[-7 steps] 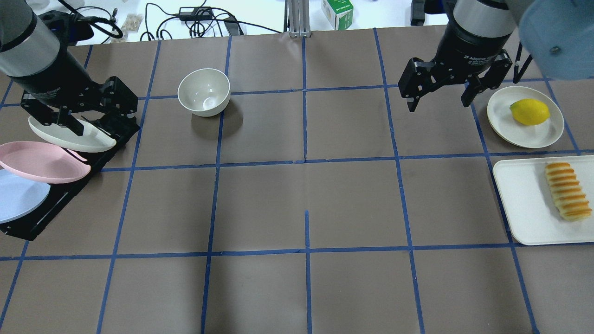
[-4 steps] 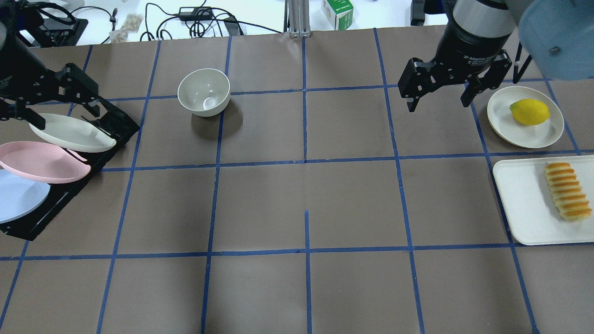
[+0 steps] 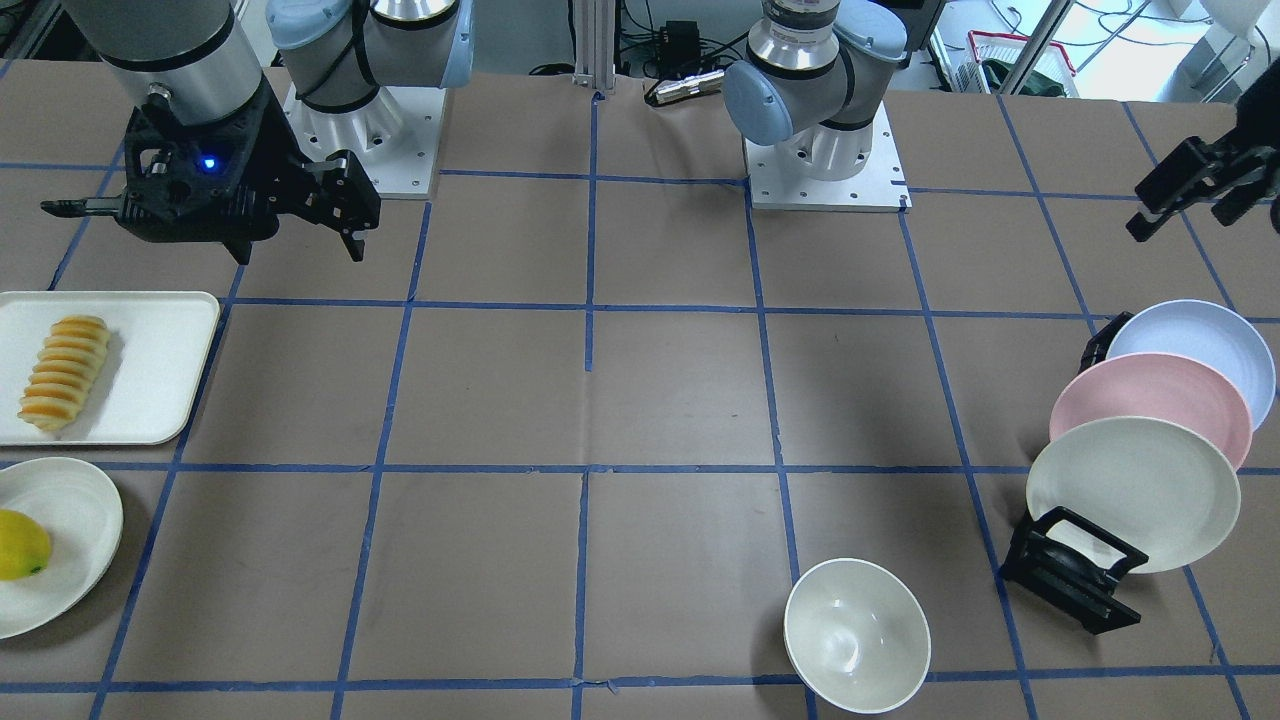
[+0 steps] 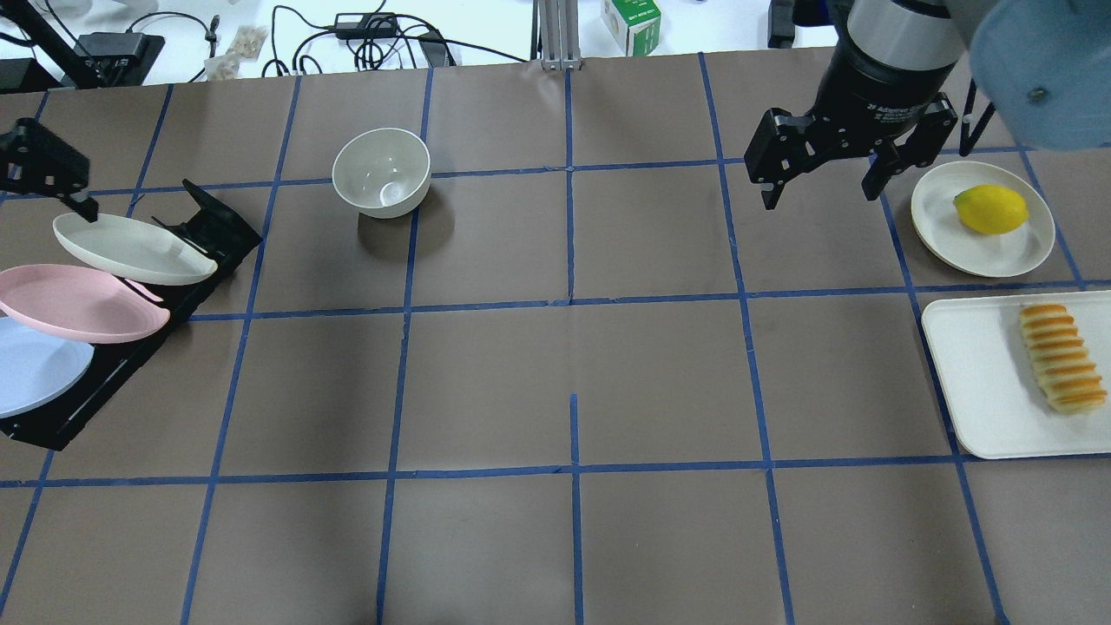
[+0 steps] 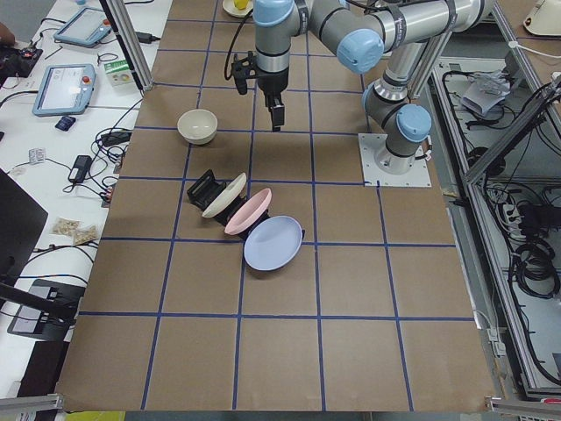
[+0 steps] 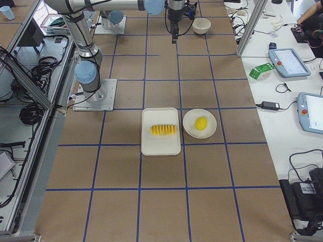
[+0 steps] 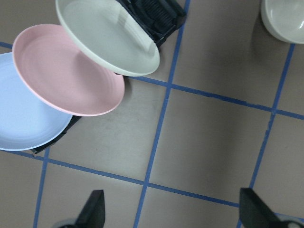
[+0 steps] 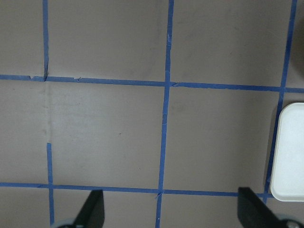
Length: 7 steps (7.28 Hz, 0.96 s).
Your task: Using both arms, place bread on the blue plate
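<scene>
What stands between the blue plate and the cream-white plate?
The pink plate stands between the blue plate and the cream-white plate, in the black rack; the front-facing view shows it.

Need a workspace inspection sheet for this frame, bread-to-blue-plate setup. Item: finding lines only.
Surface: brown table with blue tape grid; no spills seen.
Job's things: bread lies on white tray; blue plate stands in black rack, nearest the robot, then pink plate, then cream plate.
Clutter: white bowl; lemon on small plate.
Grippers: left tool open, empty, raised near the rack; right tool open, empty, raised over bare table near the tray.
Cables: bundle on white bench beyond the table; none seen on the surface.
Surroundings: green carton and touchscreen pendants on the bench.
</scene>
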### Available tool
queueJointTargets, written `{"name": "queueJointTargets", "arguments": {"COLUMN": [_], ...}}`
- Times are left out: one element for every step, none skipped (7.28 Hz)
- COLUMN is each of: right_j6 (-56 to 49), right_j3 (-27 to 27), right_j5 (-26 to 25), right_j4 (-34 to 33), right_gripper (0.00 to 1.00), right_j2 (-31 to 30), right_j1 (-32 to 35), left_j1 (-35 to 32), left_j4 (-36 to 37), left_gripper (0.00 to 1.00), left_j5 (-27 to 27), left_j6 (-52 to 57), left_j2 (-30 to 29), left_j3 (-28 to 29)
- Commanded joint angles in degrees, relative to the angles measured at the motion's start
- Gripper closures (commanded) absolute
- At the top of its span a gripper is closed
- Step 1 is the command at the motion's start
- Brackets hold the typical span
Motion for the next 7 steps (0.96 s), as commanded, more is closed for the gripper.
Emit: {"name": "queueJointTargets", "arguments": {"right_j6": [0.00,0.00,0.00,0.00,-0.09,-0.09,-0.09], "right_j3": [0.00,0.00,0.00,0.00,0.00,0.00,0.00], "right_j5": [0.05,0.05,0.05,0.05,0.05,0.05,0.05], "right_j4": [0.00,0.00,0.00,0.00,0.00,0.00,0.00], "right_gripper": [0.00,0.00,0.00,0.00,0.00,0.00,0.00], "right_j2": [0.00,0.00,-0.09,0.00,0.00,0.00,0.00], "right_j1": [-0.04,-0.04,0.04,-0.04,-0.04,-0.04,0.04], "left_j1": [8.92,12.79,16.22,19.04,21.42,22.74,23.11], "left_j4": [1.10,3.11,6.52,8.65,11.71,13.31,16.46], "left_gripper": [0.00,0.00,0.00,0.00,0.00,0.00,0.00], "left_j5": [-0.22,-0.40,-0.57,-2.92,-5.30,-5.84,-6.02], "left_j6": [9.29,15.34,20.97,25.46,27.42,27.70,28.58], "left_j2": [-2.44,-4.19,-6.04,-8.40,-11.30,-13.68,-16.57], "left_j3": [0.05,0.05,0.05,0.05,0.05,0.05,0.05]}}
